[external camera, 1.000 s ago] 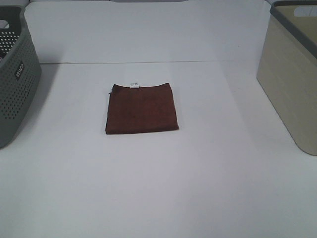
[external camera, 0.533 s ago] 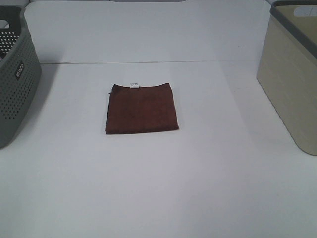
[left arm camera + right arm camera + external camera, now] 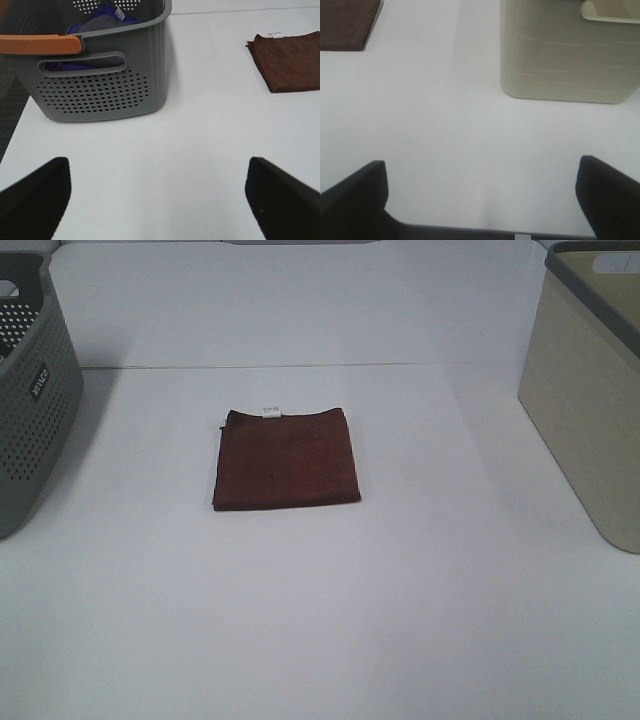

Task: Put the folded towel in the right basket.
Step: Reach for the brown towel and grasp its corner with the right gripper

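Note:
The folded towel [image 3: 286, 458] is a flat, dark reddish-brown square with a small white tag on its far edge. It lies on the white table in the middle of the high view. It also shows in the left wrist view [image 3: 290, 61] and partly in the right wrist view [image 3: 347, 22]. The right basket [image 3: 590, 380] is beige with a grey rim and a cut-out handle, at the right edge; it also shows in the right wrist view [image 3: 570, 55]. My left gripper [image 3: 157, 197] and right gripper [image 3: 480, 200] are open and empty, well back from the towel. Neither shows in the high view.
A grey perforated basket [image 3: 30, 400] with a small label stands at the left edge. In the left wrist view [image 3: 100, 75] it has an orange handle and holds blue and grey cloth. The white table [image 3: 320, 620] spreads around the towel.

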`<move>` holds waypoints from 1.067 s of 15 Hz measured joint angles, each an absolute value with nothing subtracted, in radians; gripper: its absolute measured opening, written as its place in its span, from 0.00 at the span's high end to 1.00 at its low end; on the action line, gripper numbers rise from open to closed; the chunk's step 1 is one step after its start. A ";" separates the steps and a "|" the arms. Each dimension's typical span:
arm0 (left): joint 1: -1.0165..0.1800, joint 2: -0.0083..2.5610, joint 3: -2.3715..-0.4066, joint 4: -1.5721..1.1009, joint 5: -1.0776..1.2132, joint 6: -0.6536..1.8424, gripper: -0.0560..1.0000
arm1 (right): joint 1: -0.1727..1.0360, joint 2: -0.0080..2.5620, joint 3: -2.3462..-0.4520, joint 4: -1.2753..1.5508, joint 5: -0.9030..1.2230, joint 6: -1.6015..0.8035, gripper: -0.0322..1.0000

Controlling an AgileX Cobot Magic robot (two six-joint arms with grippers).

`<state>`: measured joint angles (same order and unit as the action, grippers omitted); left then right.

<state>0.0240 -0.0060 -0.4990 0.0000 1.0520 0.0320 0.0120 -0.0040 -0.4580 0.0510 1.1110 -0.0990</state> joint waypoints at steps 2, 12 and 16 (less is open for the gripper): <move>0.024 -0.006 -0.499 0.000 1.052 0.032 0.11 | 0.012 -0.004 -0.458 0.051 1.111 -0.099 0.02; 0.024 -0.006 -0.499 0.000 1.052 0.032 0.11 | 0.012 -0.004 -0.458 0.051 1.111 -0.099 0.02; 0.024 -0.006 -0.499 0.000 1.052 0.032 0.11 | 0.012 -0.004 -0.463 0.048 1.096 -0.099 0.02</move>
